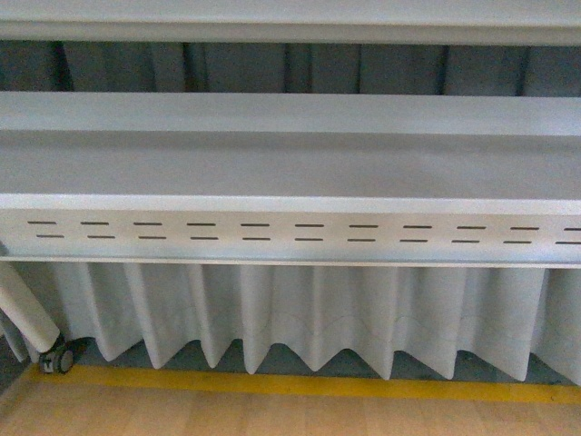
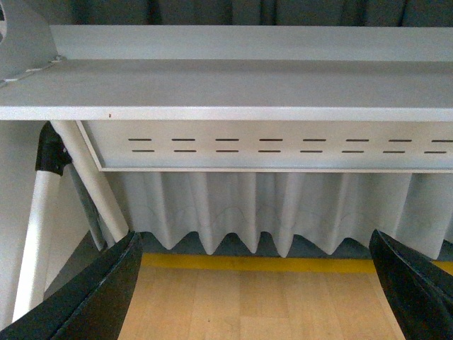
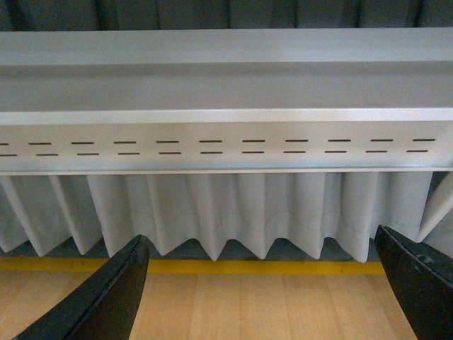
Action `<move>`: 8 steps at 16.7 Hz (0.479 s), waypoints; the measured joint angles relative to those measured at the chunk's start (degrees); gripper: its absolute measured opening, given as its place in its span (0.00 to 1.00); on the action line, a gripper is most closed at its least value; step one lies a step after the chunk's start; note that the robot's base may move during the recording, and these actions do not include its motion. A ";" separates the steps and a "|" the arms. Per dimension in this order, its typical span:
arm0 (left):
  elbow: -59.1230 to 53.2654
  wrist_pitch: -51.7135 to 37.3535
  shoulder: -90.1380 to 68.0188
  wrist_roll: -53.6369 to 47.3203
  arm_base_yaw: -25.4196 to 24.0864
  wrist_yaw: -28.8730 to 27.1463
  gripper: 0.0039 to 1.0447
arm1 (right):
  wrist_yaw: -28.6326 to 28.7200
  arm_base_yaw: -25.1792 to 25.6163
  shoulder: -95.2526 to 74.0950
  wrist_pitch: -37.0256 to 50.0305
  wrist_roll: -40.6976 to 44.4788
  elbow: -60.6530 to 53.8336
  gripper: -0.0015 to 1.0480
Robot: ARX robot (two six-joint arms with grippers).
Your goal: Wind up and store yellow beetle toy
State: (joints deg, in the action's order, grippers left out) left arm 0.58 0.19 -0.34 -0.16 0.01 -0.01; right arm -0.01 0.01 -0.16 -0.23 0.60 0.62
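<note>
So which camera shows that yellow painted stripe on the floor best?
The front view: the yellow painted stripe runs almost fully across the frame. Both wrist views show it too, but dark gripper fingers cover parts.

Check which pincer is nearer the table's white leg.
Left. The white leg stands close ahead of the left pincer; the right pincer faces the slotted panel farther along, a leg only at the right edge of view.

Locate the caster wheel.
Front view, bottom left: the caster wheel sits on the floor at the foot of a slanted white leg, beside the left end of the yellow floor line.
</note>
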 joint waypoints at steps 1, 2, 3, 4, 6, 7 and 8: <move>0.00 0.00 0.00 0.00 0.00 0.00 0.94 | -0.02 0.00 0.00 -0.02 0.00 0.00 0.94; 0.00 0.00 0.00 0.00 0.00 0.00 0.94 | 0.00 0.00 0.00 0.00 0.00 0.00 0.94; 0.00 0.00 0.00 0.02 0.00 0.00 0.94 | 0.00 0.00 0.00 -0.02 0.00 0.00 0.94; 0.00 0.00 0.00 0.00 0.00 0.00 0.94 | 0.00 0.00 0.00 0.00 0.00 0.00 0.94; 0.00 0.00 0.00 0.02 0.00 0.00 0.94 | 0.00 0.00 0.00 0.00 0.00 0.00 0.94; 0.00 0.00 0.00 0.00 0.00 0.00 0.94 | -0.02 0.00 0.00 0.00 0.00 0.00 0.94; 0.00 0.00 0.00 0.00 0.00 0.00 0.94 | 0.00 0.00 0.00 -0.02 0.00 0.00 0.94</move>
State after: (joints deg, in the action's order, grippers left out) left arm 0.58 0.19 -0.34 -0.16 0.01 -0.01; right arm -0.01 0.01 -0.16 -0.25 0.60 0.62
